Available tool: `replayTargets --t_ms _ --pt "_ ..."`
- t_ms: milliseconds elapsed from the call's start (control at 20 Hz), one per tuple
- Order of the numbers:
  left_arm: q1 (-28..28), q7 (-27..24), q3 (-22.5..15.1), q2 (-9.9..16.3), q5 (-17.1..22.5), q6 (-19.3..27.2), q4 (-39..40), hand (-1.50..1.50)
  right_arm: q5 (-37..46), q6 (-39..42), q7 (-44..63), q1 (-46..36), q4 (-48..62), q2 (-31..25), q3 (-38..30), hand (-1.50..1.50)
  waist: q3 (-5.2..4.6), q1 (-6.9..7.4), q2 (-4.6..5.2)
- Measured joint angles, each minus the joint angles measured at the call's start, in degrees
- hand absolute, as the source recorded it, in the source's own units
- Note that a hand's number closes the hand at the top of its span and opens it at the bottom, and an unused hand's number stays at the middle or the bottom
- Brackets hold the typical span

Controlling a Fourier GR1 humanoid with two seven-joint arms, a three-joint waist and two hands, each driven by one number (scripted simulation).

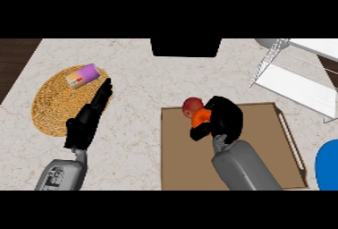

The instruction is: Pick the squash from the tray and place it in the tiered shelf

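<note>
The black right hand point(221, 120) curls its fingers around the orange-and-red squash point(193, 110) at the ten o'clock corner of the flat brown rectangular tray point(264, 152). The white wire tiered shelf point(300, 76) stands at two o'clock from it. The black left hand point(89, 118), fingers straight and pressed together, lies over the round woven straw mat point(52, 103), near a small purple-and-orange box point(82, 77) at twelve o'clock.

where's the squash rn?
Head view: the squash is over the brown tray's upper-left part, with the right hand curled round it. The white tiered shelf stands apart at upper right.
</note>
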Motion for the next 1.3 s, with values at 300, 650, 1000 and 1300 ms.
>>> replayTargets --t_ms 300,650,1000,1300 --pt "-0.92 0.06 -0.02 -0.43 -0.34 0.24 0.79 0.0 -0.65 -12.05 -1.05 -8.23 2.14 0.12 -0.95 1.5 0.05 -0.03 0.0" --pt "0.57 -0.26 0.32 -0.26 -0.1 -0.09 0.2 0.0 5.93 -16.59 2.11 -16.12 0.25 0.07 -0.31 1.5 0.0 -0.7 -0.27" --pt "1.24 0.03 1.11 0.05 -0.02 0.1 -0.21 0.0 17.18 -12.42 7.12 -22.19 -2.96 0.1 -4.46 1.5 -0.04 -1.66 -0.54" --pt "0.34 -0.09 1.69 0.05 -0.23 0.36 0.66 0.0 25.57 -7.63 7.88 -26.55 -6.38 -0.53 -9.89 1.5 -0.04 -2.13 -0.52"
